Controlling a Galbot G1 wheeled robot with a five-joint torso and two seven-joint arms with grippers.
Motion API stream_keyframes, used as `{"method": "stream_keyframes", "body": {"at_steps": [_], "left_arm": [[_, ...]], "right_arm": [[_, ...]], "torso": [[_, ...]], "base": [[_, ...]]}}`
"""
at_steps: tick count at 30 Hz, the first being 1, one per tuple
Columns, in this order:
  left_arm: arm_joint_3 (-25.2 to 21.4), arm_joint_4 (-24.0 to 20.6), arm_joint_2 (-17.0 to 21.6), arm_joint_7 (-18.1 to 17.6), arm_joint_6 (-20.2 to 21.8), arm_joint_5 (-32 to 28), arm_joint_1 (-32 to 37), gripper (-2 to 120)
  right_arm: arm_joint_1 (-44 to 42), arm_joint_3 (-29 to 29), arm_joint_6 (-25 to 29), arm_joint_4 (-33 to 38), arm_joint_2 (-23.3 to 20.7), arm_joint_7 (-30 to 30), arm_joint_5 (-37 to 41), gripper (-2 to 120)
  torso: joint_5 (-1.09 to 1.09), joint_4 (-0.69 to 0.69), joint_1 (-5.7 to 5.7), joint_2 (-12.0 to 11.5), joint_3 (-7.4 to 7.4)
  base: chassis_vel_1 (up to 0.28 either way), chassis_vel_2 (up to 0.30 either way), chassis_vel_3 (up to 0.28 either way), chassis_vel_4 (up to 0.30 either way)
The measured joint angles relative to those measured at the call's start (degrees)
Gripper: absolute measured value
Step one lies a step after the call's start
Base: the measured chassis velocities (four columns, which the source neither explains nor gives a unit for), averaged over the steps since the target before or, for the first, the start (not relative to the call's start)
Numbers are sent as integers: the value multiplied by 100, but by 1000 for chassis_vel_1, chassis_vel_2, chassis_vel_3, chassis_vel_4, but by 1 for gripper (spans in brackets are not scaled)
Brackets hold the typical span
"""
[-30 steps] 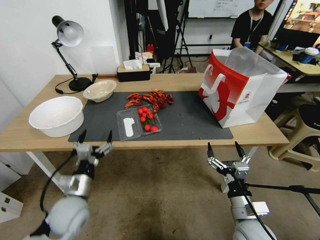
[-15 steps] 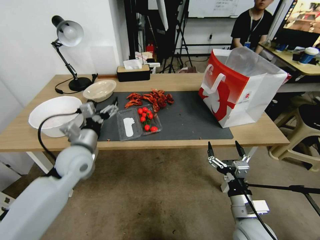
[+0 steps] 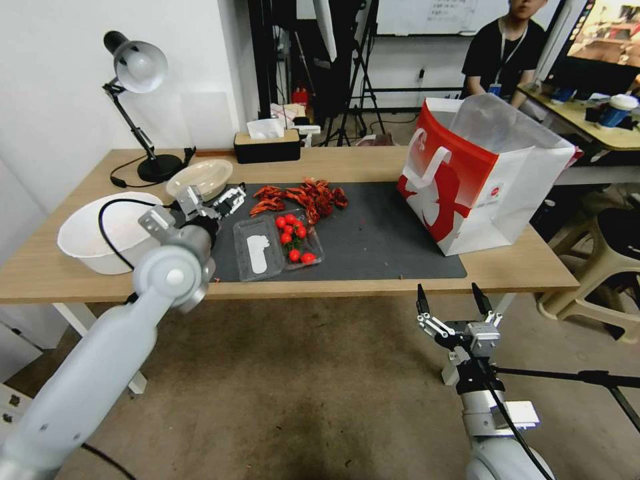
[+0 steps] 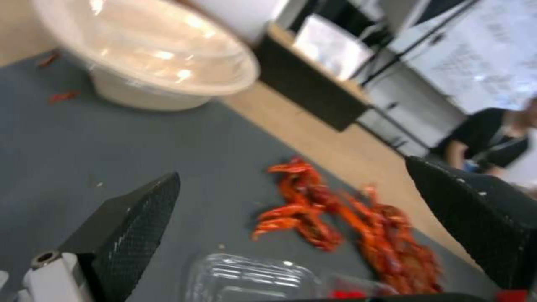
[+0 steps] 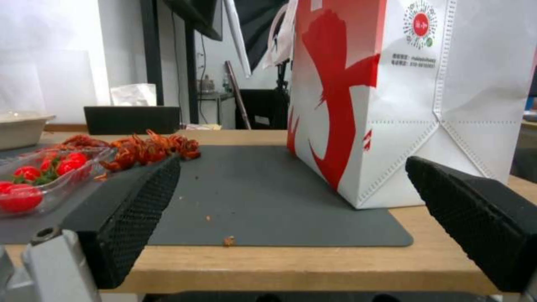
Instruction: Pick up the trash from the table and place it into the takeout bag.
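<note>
On the table (image 3: 373, 163), a shallow beige bowl (image 3: 193, 172) sits at the back left corner of the dark mat (image 3: 373, 240). My left gripper (image 3: 212, 195) hovers open just in front of the bowl, nothing between its fingers. In the left wrist view the bowl (image 4: 151, 54) lies beyond the open left gripper (image 4: 291, 167). The red and white takeout bag (image 3: 480, 180) stands open at the mat's right end. In front of the table's front edge, my right gripper (image 3: 452, 300) waits open and faces the bag (image 5: 402, 96).
A pile of red crayfish shells (image 3: 303, 197) and a clear tray of tomatoes (image 3: 280, 243) lie mid-mat. A large white bowl (image 3: 100, 233) stands at the left edge, a desk lamp (image 3: 137, 73) and a tissue box (image 3: 267, 145) at the back. Right of the table are stools (image 3: 600, 267).
My left arm has moved in from the table's front edge and reached over the mat's left side up to the beige bowl. The right arm has stayed put.
</note>
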Motion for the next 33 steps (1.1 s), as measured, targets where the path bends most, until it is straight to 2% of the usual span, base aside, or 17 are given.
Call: {"method": "stream_keyframes", "body": {"at_steps": [2,4,6,7,10,11,14,15,22,33], "left_arm": [[97,190,-118,-269,37,-131,-239,100],[117,264,-160,-348,41,-170,-311,100],[272,749,-396,-900,66,-331,-777,100],[272,749,-396,-900,66,-331,-777,100],[498,1418,-737,-1347,50,-448,-1350,100],[498,1418,-737,-1347,50,-448,-1350,100],[534,1876,-961,-1625,-8,-661,-1700,100],[534,1876,-961,-1625,-8,-661,-1700,100],[392,2654,-1217,-1771,-227,-824,-2167,100],[273,3164,-1305,-1780,-291,-873,-2365,100]], "right_arm": [[2,9,0,-10,4,1,0,100],[2,12,0,-11,11,2,0,100],[-12,11,0,-26,72,1,-6,100],[-12,11,0,-26,72,1,-6,100],[-54,-8,7,-49,118,-2,-47,100],[-54,-8,7,-49,118,-2,-47,100],[-77,18,15,-49,96,0,-47,100],[-77,18,15,-49,96,0,-47,100],[-102,28,43,-52,87,1,-39,100],[-123,24,55,-52,76,-1,-39,100]], "torso": [[0,0,0,0,0],[0,0,0,0,0],[1,-1,1,0,0],[1,-1,1,0,0],[-1,-1,0,0,0],[-1,-1,0,0,0],[-1,-1,0,1,0],[-1,-1,0,1,0],[-1,0,0,1,0],[0,-1,0,1,0]], "base": [[0,0,0,0],[0,0,0,0],[0,0,0,0],[0,0,0,0],[0,0,0,0],[0,0,0,0],[0,0,0,0],[0,0,0,0],[0,0,0,0],[0,0,0,0]]}}
